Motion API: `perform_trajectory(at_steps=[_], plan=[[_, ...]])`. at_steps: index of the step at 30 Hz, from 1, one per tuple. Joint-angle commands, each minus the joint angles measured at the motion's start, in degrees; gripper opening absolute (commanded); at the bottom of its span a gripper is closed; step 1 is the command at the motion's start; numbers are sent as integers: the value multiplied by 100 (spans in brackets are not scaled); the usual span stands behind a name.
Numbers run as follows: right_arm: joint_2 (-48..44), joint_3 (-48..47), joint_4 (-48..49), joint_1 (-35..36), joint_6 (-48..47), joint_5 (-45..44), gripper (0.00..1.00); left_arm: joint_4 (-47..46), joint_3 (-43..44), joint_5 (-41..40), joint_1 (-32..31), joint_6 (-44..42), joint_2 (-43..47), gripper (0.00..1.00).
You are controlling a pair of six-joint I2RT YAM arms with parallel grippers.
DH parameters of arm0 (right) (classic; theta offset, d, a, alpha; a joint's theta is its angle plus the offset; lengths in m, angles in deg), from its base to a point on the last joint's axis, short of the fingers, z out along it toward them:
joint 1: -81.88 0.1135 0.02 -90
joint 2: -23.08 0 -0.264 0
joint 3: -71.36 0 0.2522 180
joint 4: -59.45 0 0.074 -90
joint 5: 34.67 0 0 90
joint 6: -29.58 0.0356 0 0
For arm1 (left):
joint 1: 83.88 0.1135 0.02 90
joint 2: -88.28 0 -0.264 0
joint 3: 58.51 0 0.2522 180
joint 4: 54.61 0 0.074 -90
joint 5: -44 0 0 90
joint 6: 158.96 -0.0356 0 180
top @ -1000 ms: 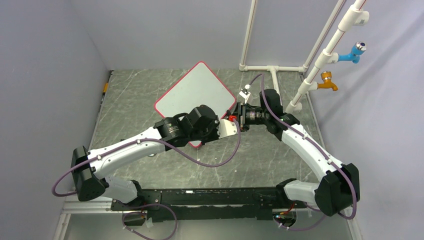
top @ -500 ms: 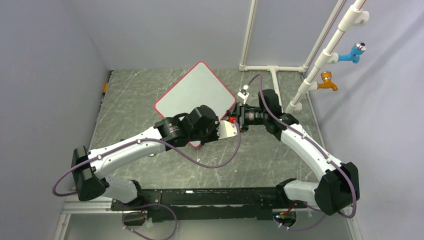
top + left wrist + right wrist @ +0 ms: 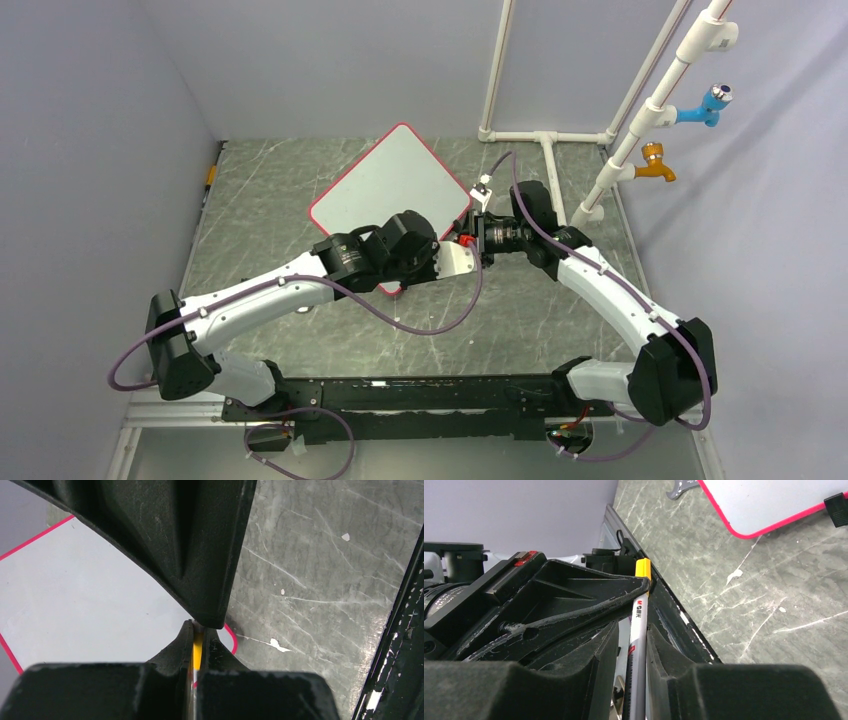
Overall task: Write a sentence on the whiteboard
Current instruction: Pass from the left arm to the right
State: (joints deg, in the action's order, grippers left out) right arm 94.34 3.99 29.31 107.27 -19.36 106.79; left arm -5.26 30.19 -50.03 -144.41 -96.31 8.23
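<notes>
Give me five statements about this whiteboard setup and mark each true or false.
1. The whiteboard lies flat on the table. True.
2. The visible whiteboard surface carries writing. False: it looks blank.
3. The right gripper holds a marker. True.
4. The marker's end is blue. False: it is yellow.
5. The left gripper stands wide open. False: it is shut on the marker's yellow end.

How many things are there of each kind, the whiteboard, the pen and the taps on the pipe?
Flat white whiteboard with red frame: 1
Grey marker with yellow end: 1
Plastic taps on the white pipe, one blue, one orange: 2
Total: 4
</notes>
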Motion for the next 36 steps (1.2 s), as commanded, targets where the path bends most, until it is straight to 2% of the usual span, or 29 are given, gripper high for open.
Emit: perform_trajectory(at_steps=[1,17,36], plan=[[5,-58,188,107,14,99,28,-373,320,121,-53,28,-38,0],[-72,-9,390,109,216,-353,29,-284,456,133,-214,383,-23,0],[87,-62,303,243,5,-110,27,-373,488,-50,-244,338,-151,0]])
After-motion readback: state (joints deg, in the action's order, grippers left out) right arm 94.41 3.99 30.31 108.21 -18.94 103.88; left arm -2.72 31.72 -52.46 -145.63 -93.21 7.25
